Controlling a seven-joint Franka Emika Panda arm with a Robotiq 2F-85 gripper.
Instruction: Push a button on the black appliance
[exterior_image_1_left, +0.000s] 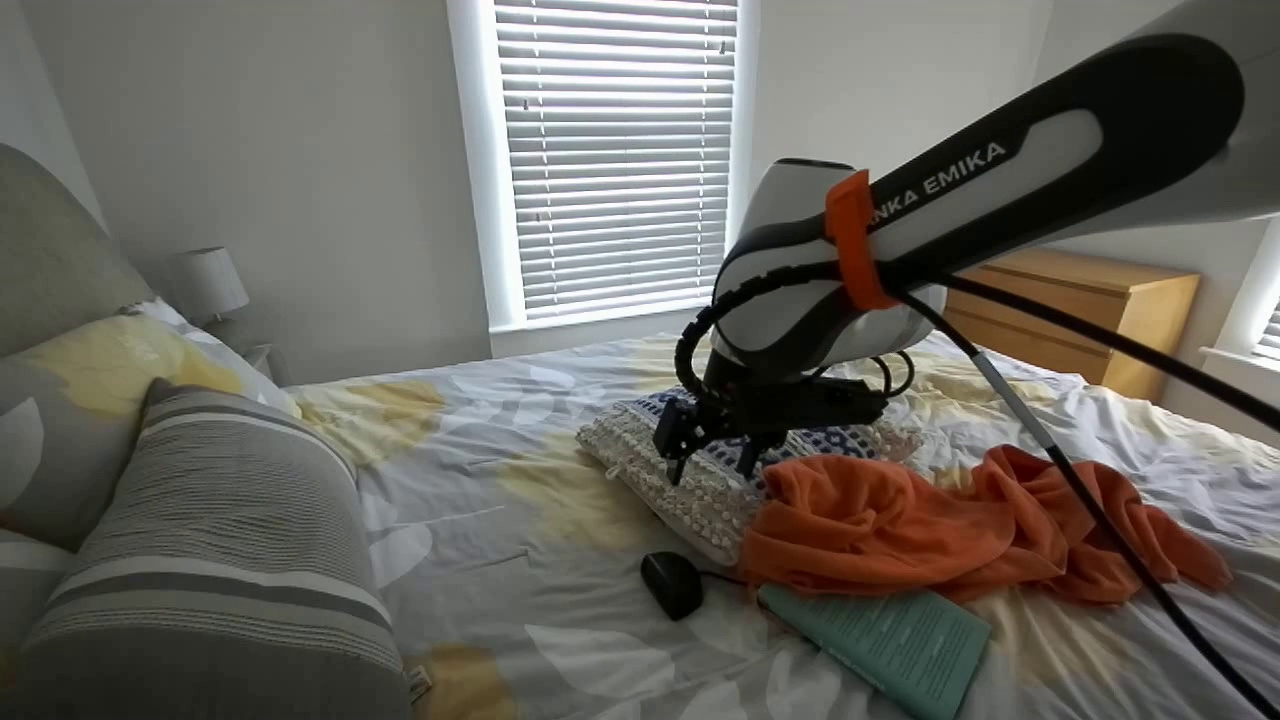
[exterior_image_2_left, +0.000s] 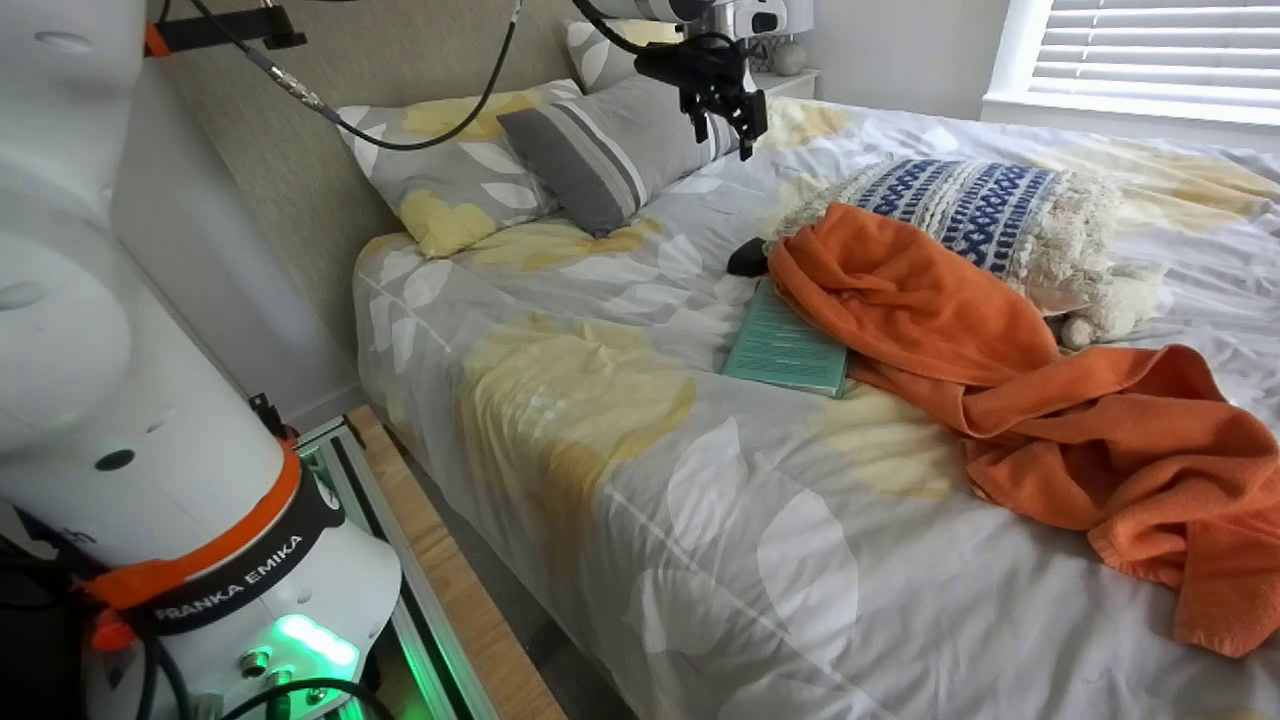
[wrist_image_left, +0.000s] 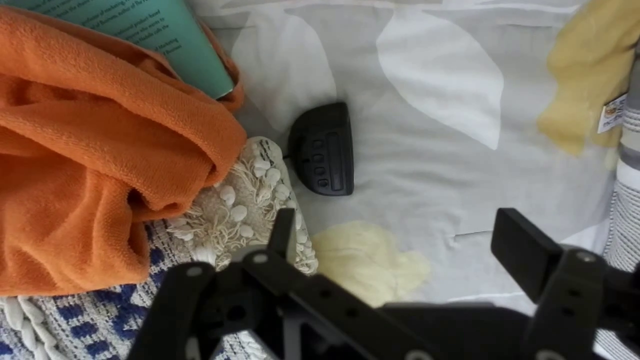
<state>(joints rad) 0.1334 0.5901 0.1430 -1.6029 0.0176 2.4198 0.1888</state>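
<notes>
Low in the wrist view, my gripper (wrist_image_left: 397, 239) hangs above the bed (exterior_image_1_left: 450, 560), its two fingers (wrist_image_left: 522, 250) spread wide apart. Beyond them, well apart from their tips, the black appliance (wrist_image_left: 322, 150) lies on the bed, just beside a corner of the tasselled pillow (wrist_image_left: 235, 220). Only the wrist view gives me its face: four small buttons (wrist_image_left: 318, 158) in a row next to a long narrow strip (wrist_image_left: 335, 161). Both exterior views reduce it to a dark shape, but in an exterior view I can follow a thin cable (exterior_image_1_left: 722, 577) from it toward the orange cloth (exterior_image_1_left: 880, 520). That cloth covers part of a green book (wrist_image_left: 185, 60); from the wrist I can read "professor of marketing" and "of Business", the other lines being mostly blurred. At the wrist view's edge, a striped cushion (wrist_image_left: 628, 210) bears a white tag (wrist_image_left: 612, 114) with print too small for me.

Along my forearm (exterior_image_1_left: 1060, 150), in an exterior view, an orange strap (exterior_image_1_left: 855, 240) hides the start of the lettering, leaving "NKA EMIKA" readable; my base (exterior_image_2_left: 355, 575), seen in an exterior view, spells out "FRANKA EMIKA" above a green light (exterior_image_2_left: 318, 640). Toward the walls stand a lamp (exterior_image_1_left: 210, 280) and a wooden chest of drawers (exterior_image_1_left: 1165, 320), contents hidden, and slatted blinds (exterior_image_1_left: 620, 200) cover the window (exterior_image_1_left: 488, 200).
</notes>
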